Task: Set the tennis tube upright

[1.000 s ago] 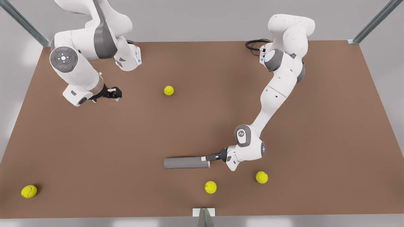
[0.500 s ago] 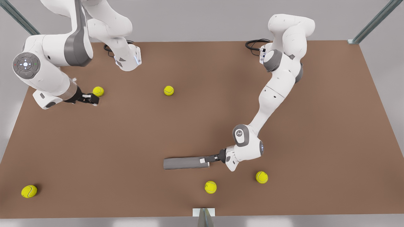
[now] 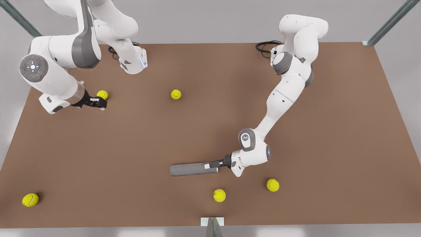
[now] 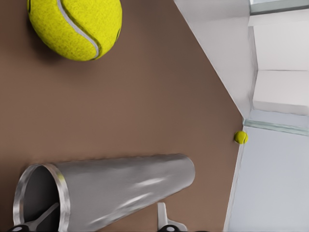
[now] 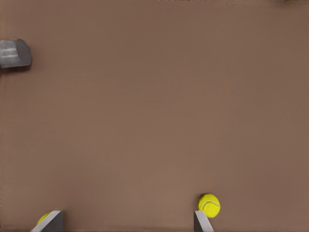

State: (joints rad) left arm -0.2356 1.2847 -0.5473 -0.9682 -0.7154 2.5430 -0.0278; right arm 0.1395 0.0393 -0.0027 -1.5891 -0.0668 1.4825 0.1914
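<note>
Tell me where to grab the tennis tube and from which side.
Grip the wall at the open rim of the tennis tube, probably coming along its length from the front view's right. It lies flat on the table with its mouth facing the left gripper, whose open fingers straddle that wall, one inside, one outside. The right gripper waits, open, by a ball.

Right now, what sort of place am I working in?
Likely a simulated robot test cell: bare brown table, metal frame posts, scattered tennis balls. Left end effector at the mouth of the tennis tube; right end effector beside a ball.
</note>
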